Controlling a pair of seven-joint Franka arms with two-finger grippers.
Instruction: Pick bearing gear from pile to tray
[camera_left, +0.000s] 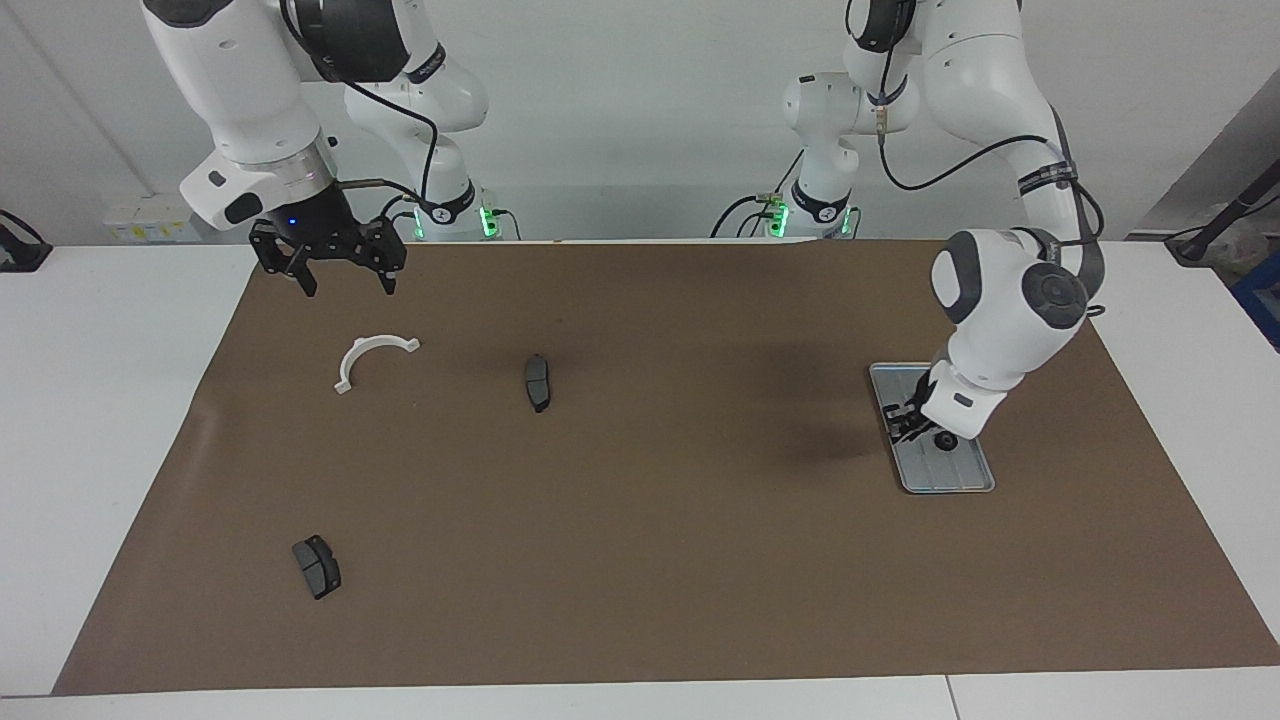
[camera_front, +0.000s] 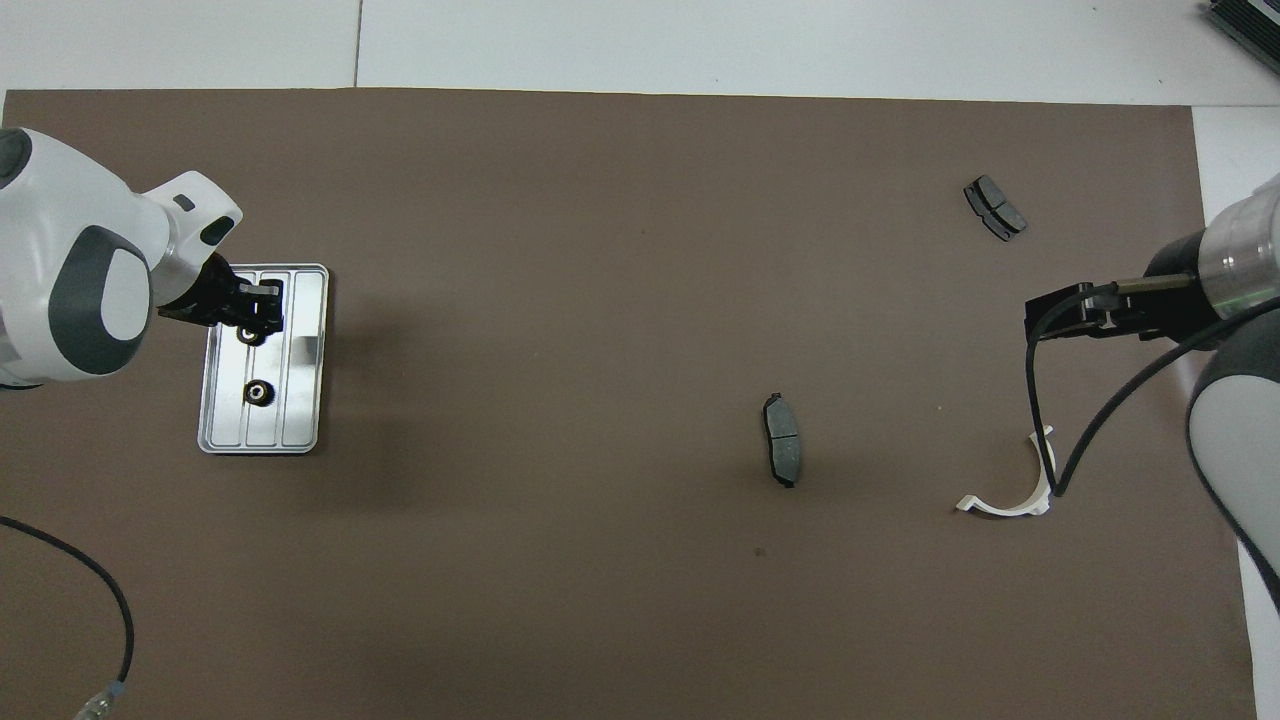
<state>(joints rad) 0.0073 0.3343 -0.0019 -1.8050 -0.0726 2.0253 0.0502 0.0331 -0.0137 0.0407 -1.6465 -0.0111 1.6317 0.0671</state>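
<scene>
My left gripper is low over the tray, its grip unclear; two gears there. My right gripper waits open. Two brake pads, one white bracket lie apart.

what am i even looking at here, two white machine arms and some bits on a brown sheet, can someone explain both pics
These are two robot arms with two-finger grippers. One picture looks at them from across the table; the other looks down from above their own end. The left gripper is low over a silver tray, where two small black gears show; whether it holds one is unclear. The right gripper waits, open and empty, above the brown mat. Loose on the mat lie a white curved bracket and two dark brake pads.
</scene>
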